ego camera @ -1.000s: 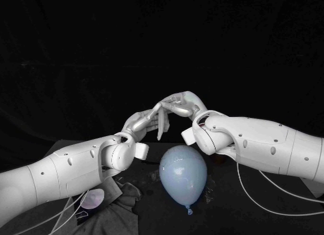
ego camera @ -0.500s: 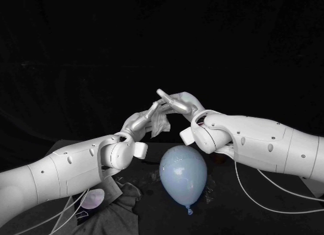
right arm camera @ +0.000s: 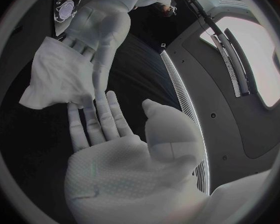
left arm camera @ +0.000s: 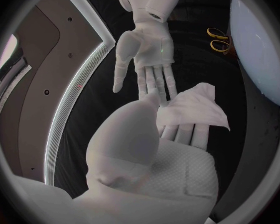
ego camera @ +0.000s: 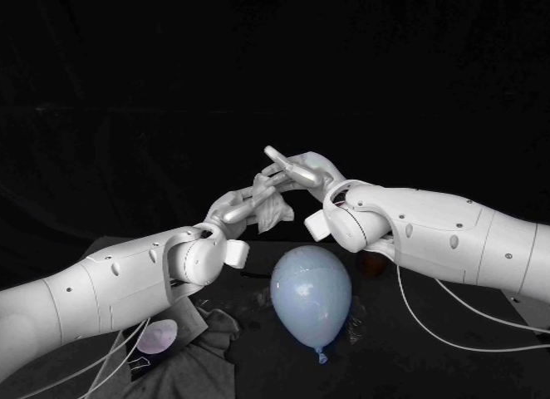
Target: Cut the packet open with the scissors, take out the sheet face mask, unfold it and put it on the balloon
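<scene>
My left hand (ego camera: 242, 204) is raised above the table and holds the folded white sheet mask (ego camera: 272, 213) between thumb and fingers (left arm camera: 177, 130). In the left wrist view the mask (left arm camera: 193, 107) lies across that hand's fingers. My right hand (ego camera: 302, 172) faces it with fingers straight and apart. In the right wrist view the right hand's fingertips (right arm camera: 84, 115) meet the lower edge of the mask (right arm camera: 59, 79), while its thumb stays clear. The pale blue balloon (ego camera: 311, 295) lies on the table below both hands, its knot toward me.
The cut packet (ego camera: 159, 337) lies at the near left on a grey cloth (ego camera: 198, 357). Gold-handled scissors (left arm camera: 217, 39) stand in a brown cup beside the balloon (left arm camera: 261, 50). My right forearm (ego camera: 431, 237) reaches in from the right of the balloon.
The mask has spread from a narrow strip into a wider fold. My right hand's fingers have straightened and lifted a little, and the right forearm has risen.
</scene>
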{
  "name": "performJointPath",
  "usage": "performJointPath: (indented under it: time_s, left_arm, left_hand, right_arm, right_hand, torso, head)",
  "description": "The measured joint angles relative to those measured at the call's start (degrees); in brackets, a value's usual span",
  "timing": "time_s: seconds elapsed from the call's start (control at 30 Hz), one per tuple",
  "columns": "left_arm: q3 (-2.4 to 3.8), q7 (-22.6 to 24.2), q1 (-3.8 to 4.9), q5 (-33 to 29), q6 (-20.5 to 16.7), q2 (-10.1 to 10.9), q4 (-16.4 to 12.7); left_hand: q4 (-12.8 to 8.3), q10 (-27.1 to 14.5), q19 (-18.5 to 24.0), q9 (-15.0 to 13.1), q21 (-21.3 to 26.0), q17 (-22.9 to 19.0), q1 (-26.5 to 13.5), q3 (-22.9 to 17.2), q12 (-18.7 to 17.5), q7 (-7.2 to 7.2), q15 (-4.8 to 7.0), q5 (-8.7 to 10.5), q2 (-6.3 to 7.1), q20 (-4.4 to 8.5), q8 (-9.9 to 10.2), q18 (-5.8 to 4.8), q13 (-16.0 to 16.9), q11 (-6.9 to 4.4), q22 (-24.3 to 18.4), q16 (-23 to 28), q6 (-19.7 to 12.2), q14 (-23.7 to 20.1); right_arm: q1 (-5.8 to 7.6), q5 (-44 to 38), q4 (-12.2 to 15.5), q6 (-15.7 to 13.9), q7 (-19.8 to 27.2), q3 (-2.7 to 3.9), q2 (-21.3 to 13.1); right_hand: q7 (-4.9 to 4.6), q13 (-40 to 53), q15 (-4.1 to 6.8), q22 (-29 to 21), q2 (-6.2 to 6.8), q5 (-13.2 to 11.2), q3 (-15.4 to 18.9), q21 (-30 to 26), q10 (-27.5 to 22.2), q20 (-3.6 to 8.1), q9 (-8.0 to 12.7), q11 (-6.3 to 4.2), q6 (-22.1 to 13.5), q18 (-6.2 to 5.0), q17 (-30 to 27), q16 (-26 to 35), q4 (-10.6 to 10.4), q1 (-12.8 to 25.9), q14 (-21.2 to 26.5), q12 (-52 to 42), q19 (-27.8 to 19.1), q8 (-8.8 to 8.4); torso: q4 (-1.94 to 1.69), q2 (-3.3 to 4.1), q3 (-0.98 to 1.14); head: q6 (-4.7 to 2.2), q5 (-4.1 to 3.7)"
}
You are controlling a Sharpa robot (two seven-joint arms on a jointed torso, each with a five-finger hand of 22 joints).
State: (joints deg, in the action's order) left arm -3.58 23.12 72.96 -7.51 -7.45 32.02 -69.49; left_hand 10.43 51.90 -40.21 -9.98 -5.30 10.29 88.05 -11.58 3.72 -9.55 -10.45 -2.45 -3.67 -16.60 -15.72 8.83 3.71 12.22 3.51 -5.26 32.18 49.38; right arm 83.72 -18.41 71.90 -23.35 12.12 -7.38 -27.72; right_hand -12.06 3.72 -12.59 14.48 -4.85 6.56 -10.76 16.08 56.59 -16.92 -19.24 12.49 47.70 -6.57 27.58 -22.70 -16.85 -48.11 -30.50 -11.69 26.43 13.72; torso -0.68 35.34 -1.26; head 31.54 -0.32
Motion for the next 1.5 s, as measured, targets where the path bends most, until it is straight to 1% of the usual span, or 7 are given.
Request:
performJointPath:
  time_s: [0.13, 0.2, 0.37, 0.87, 1.03, 1.23, 1.5]
  left_arm:
    - [0.01, -0.35, 0.02, -0.09, 0.71, 0.07, -0.06]
    - [-0.11, -0.67, -0.01, 0.01, 1.55, 0.00, -0.56]
    - [-0.25, -1.48, -0.15, 0.38, 4.17, -0.65, -1.53]
    - [-0.22, -2.41, -0.11, -1.43, 6.08, 0.30, -1.74]
    - [-0.22, -2.67, -0.11, -2.75, 6.45, 0.67, -2.30]
    - [-0.19, -2.70, -0.11, -4.25, 6.52, 1.54, -3.12]
    - [-0.15, -2.53, -0.11, -5.49, 6.30, 3.58, -4.94]
  left_hand:
    - [-0.65, 1.32, -3.23, 0.00, -0.60, -0.04, 1.99, -10.03, 0.00, 0.03, 0.17, -0.12, 0.37, -0.01, 0.00, 0.53, -0.09, -0.39, 0.08, 0.00, 0.03, 0.85]
    - [-0.15, 2.13, -4.15, -1.12, -0.60, -0.11, 1.97, -15.33, 0.00, -0.41, 0.31, -0.12, 0.34, 0.03, -1.79, 0.53, -0.09, -0.41, 0.08, 0.00, 9.68, 1.54]
    - [1.34, 2.61, -5.21, -0.18, -0.60, -0.36, -3.36, -25.80, 0.00, -2.02, 0.30, -0.12, 2.32, 0.04, -0.66, 0.54, -0.09, -0.35, 0.13, 0.00, 12.65, 2.14]
    - [2.41, 3.01, -6.94, -0.30, -0.85, -0.43, -8.03, -28.39, 0.00, -1.82, 0.29, -0.12, 3.12, 0.02, -0.66, 0.49, -0.09, -0.34, 0.18, 0.00, 12.85, 2.53]
    - [2.45, 3.22, -8.72, -0.40, -1.40, -0.48, -8.91, -28.43, 0.00, -1.82, 0.45, -0.12, 3.39, 0.06, -0.67, 0.53, -0.09, -0.55, 0.43, 0.00, 12.85, 2.70]
    - [2.45, 3.22, -10.93, -0.56, -2.24, -0.46, -10.00, -28.75, 0.00, -1.82, 0.76, -0.12, 3.22, 0.51, -0.67, 1.42, -0.09, -0.56, 0.53, 0.00, 12.85, 3.74]
    - [1.90, 3.22, -14.32, -0.77, -3.72, -0.34, -10.63, -29.31, 0.00, -2.03, 1.03, -0.12, 2.85, 1.46, -0.44, 1.42, -0.09, -0.56, 0.75, 0.00, 12.64, 4.50]
  right_arm:
    - [0.24, -0.29, -0.25, 0.59, -0.17, 0.00, -0.01]
    - [0.40, -0.33, -0.29, 0.70, -0.12, 0.07, -0.04]
    - [0.63, -0.09, 0.33, 0.86, 0.41, 0.19, -0.74]
    - [0.68, 6.96, 2.83, 1.32, 2.12, 0.08, -5.82]
    - [0.68, 8.51, 3.07, 1.22, 3.82, 0.06, -8.01]
    - [0.69, 6.11, 4.67, 0.48, 6.02, -0.21, -11.54]
    - [-0.20, -5.22, 9.89, -1.61, 7.75, -0.68, -16.08]
  right_hand:
    - [-0.12, 0.00, 0.06, -0.03, -0.67, 0.78, 0.49, 0.01, 0.03, -0.07, 0.06, -0.03, 0.31, 0.96, -0.01, -0.06, 0.01, -0.67, -0.03, 0.00, 0.31, 0.00]
    - [-0.30, 0.00, 0.39, -0.34, -1.04, 1.34, 0.72, -0.23, 0.43, 0.75, 0.08, -0.43, 0.80, -2.57, -0.96, 0.27, 0.17, -1.72, -0.04, 0.00, 1.06, 0.00]
    - [-0.62, 0.01, 0.95, -0.50, -0.61, 1.64, 1.80, -0.23, 1.46, 0.42, 0.25, -1.03, 2.05, -2.26, 0.11, -1.17, 0.14, -6.32, -1.77, -0.44, 0.73, -0.33]
    - [-1.25, 0.01, 1.34, -2.67, 2.42, -3.25, 6.45, -2.55, 2.70, 0.11, 0.97, -1.43, 4.31, -2.22, -0.30, -1.76, 2.03, -22.53, -3.39, -0.67, -1.20, -1.84]
    - [-1.35, 0.02, 1.74, -2.75, 2.96, -3.58, 5.85, -2.55, 2.56, 0.09, 1.22, -1.55, 4.41, -2.21, -0.36, -2.12, 5.10, -28.48, -4.17, -0.34, -0.55, -2.28]
    - [0.10, -0.14, 5.00, -1.39, 4.46, -3.21, 1.67, 1.58, 3.20, 1.26, 1.70, -3.40, 5.22, -3.73, 0.28, -7.05, 9.74, -36.87, -18.81, 0.86, 8.86, -2.95]
    - [2.20, 0.34, 10.42, 3.78, 9.04, -2.87, -9.06, 13.61, 12.61, 7.85, 2.08, -6.61, 8.22, -3.72, -2.70, -5.67, 12.20, -38.80, -40.26, 1.53, 27.02, -3.44]
  torso:
    - [-0.01, 0.01, -0.01]
    - [-0.01, 0.01, -0.01]
    - [0.02, 0.00, 0.01]
    - [0.12, -0.03, 0.05]
    - [0.12, -0.03, 0.06]
    - [0.13, -0.02, 0.05]
    - [0.13, 0.04, 0.05]
  head:
    - [0.07, 0.00]
    - [0.12, -0.03]
    - [0.25, -0.03]
    - [0.14, 0.31]
    - [0.13, 0.23]
    - [0.26, 0.37]
    - [0.52, 0.39]
